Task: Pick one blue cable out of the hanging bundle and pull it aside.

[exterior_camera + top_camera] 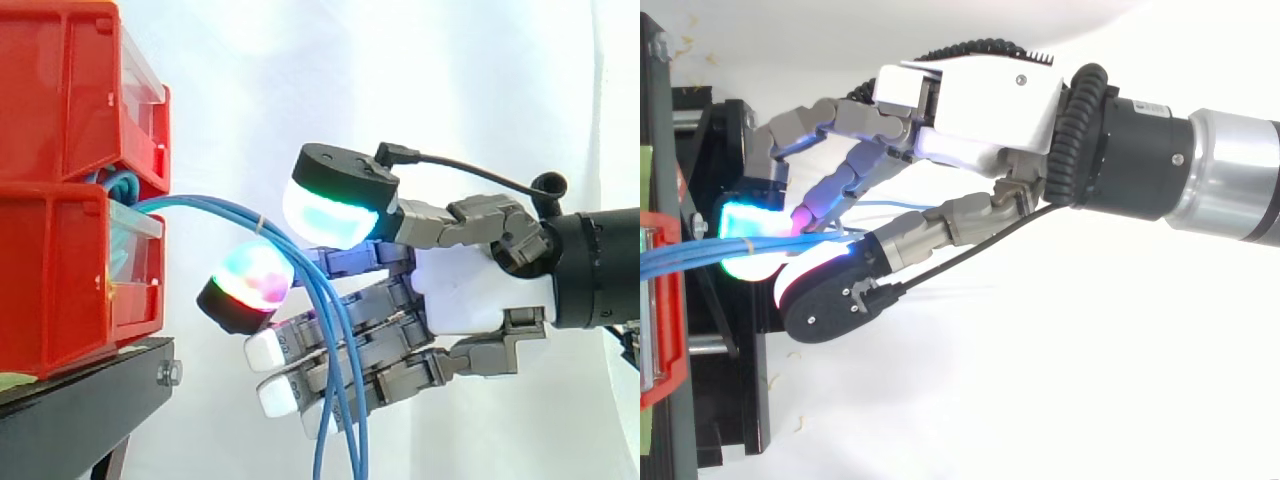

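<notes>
- The hand (470, 290) is held level with the bins (60, 100), its fingers curled about the bundle (690, 257) rather than spread.
- The bundle is led out from between the bins and arched toward the palm. It is bound by a tie (259, 222) just short of the thumb pad (335, 205), then dropped steeply past the fingers.
- The thumb pad is set above the bend on the palm side, and a glowing finger pad (250, 285) is hooked under the arch on the bin side. The bundle is thus bracketed between the two.
- A gap between these pads is seen from the side, so a firm pinch cannot be confirmed.
- The pale lower fingertips (268, 350) are crossed by the hanging strands; whether they touch cannot be told.
- At the fingers the bundle's long axis is nearly upright, and the fingers are laid across it.
- All the strands appear to be taken inside the curl, and single cables can be told apart.
- The coming move is judged to turn on one strand being parted below the tie, where the strands hang free, before any sideways pull.
</notes>
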Action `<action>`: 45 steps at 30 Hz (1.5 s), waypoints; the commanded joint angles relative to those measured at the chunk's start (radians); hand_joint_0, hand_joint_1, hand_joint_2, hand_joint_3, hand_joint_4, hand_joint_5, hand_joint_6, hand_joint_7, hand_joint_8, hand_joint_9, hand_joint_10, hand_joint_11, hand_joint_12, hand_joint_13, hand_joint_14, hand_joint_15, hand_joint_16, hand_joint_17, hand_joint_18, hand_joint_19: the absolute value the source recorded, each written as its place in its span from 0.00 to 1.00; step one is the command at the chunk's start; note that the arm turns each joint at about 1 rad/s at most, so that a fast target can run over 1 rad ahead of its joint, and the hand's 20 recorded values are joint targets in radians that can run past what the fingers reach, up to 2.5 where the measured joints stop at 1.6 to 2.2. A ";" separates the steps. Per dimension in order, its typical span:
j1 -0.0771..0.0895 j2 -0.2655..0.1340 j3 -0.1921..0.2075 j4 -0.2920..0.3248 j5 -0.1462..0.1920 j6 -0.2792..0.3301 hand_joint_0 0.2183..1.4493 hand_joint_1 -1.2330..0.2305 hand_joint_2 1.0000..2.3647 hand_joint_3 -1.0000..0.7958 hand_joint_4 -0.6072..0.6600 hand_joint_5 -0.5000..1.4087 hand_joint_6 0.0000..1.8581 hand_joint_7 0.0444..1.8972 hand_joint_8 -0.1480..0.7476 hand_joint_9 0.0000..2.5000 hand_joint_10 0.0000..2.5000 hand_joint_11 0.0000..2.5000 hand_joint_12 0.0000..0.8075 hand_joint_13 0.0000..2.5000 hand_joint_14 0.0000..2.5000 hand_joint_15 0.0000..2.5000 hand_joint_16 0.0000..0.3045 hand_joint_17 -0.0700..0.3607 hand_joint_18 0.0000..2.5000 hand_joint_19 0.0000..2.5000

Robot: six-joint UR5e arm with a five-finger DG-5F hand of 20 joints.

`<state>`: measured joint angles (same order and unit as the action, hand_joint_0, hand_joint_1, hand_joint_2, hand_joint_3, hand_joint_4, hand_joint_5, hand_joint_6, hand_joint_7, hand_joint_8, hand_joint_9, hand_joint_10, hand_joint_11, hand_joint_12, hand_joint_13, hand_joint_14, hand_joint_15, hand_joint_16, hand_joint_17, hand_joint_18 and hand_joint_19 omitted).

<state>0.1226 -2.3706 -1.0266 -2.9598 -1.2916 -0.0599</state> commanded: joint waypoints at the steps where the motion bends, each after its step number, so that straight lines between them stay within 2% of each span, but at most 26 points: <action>1: 0.000 0.002 0.016 -0.035 0.000 0.000 0.29 0.36 0.00 0.32 0.56 0.25 0.37 0.52 0.40 0.35 0.00 0.07 0.39 0.29 0.01 0.17 0.14 0.39 0.21 0.23; 2: 0.000 0.005 0.016 -0.044 0.000 0.000 0.29 0.36 0.00 0.33 0.56 0.25 0.38 0.53 0.40 0.35 0.00 0.07 0.39 0.29 0.01 0.17 0.14 0.39 0.21 0.23; 6: 0.000 0.010 0.016 -0.055 0.000 0.000 0.29 0.30 0.01 0.39 0.56 0.23 0.45 0.42 0.42 0.35 0.00 0.10 0.40 0.30 0.01 0.18 0.15 0.41 0.23 0.23; 8: 0.000 0.013 0.016 -0.059 0.000 0.000 0.30 0.28 0.01 0.40 0.55 0.23 0.45 0.42 0.42 0.36 0.00 0.10 0.41 0.30 0.01 0.18 0.16 0.41 0.24 0.23; 13: 0.000 0.021 0.016 -0.062 0.000 -0.001 0.32 0.23 0.01 0.38 0.52 0.23 0.46 0.40 0.41 0.36 0.00 0.11 0.39 0.30 0.01 0.18 0.14 0.39 0.24 0.23; 16: 0.000 0.027 0.016 -0.071 0.000 -0.001 0.32 0.23 0.00 0.33 0.53 0.23 0.47 0.39 0.40 0.36 0.00 0.11 0.38 0.31 0.01 0.18 0.14 0.39 0.24 0.23; 17: 0.000 0.033 0.016 -0.078 0.000 -0.001 0.30 0.25 0.00 0.28 0.55 0.23 0.46 0.39 0.39 0.38 0.00 0.11 0.38 0.31 0.01 0.18 0.14 0.39 0.25 0.23; 19: 0.000 0.034 0.016 -0.081 0.000 -0.003 0.27 0.29 0.00 0.28 0.55 0.24 0.45 0.40 0.40 0.39 0.00 0.10 0.39 0.32 0.01 0.18 0.14 0.39 0.25 0.23; 21: 0.000 0.037 0.016 -0.087 0.000 -0.005 0.24 0.38 0.00 0.28 0.54 0.25 0.43 0.42 0.41 0.42 0.00 0.09 0.39 0.33 0.01 0.18 0.15 0.40 0.26 0.24; 24: 0.000 0.037 0.016 -0.101 0.000 -0.003 0.26 0.44 0.00 0.28 0.53 0.25 0.43 0.43 0.40 0.43 0.00 0.09 0.39 0.34 0.01 0.19 0.15 0.40 0.26 0.25; 29: 0.000 0.037 0.017 -0.104 0.000 -0.003 0.29 0.38 0.01 0.38 0.55 0.25 0.42 0.47 0.44 0.44 0.00 0.09 0.42 0.36 0.01 0.18 0.16 0.42 0.29 0.24; 33: 0.000 0.042 0.017 -0.104 0.000 -0.005 0.29 0.28 0.01 0.46 0.57 0.24 0.45 0.44 0.47 0.42 0.00 0.11 0.46 0.37 0.01 0.19 0.19 0.46 0.32 0.23; 37: 0.000 0.048 0.019 -0.105 0.002 -0.005 0.30 0.23 0.01 0.50 0.51 0.24 0.47 0.42 0.46 0.41 0.01 0.12 0.46 0.37 0.01 0.19 0.19 0.46 0.32 0.24; 40: 0.002 0.048 0.020 -0.107 0.002 -0.005 0.34 0.21 0.01 0.52 0.39 0.23 0.49 0.39 0.44 0.40 0.01 0.12 0.43 0.36 0.01 0.20 0.17 0.43 0.30 0.24; 42: 0.002 0.050 0.020 -0.108 0.003 -0.005 0.36 0.20 0.01 0.52 0.34 0.23 0.50 0.40 0.43 0.39 0.01 0.13 0.42 0.36 0.01 0.21 0.16 0.42 0.30 0.24; 44: 0.003 0.048 0.020 -0.107 0.005 -0.005 0.39 0.19 0.01 0.50 0.31 0.22 0.51 0.40 0.42 0.38 0.01 0.13 0.40 0.35 0.01 0.21 0.15 0.41 0.29 0.25; 45: 0.003 0.048 0.020 -0.105 0.005 -0.005 0.41 0.20 0.01 0.44 0.31 0.22 0.51 0.38 0.41 0.38 0.01 0.14 0.40 0.35 0.01 0.21 0.15 0.40 0.28 0.25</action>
<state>0.1249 -2.3226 -1.0067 -3.0666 -1.2887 -0.0644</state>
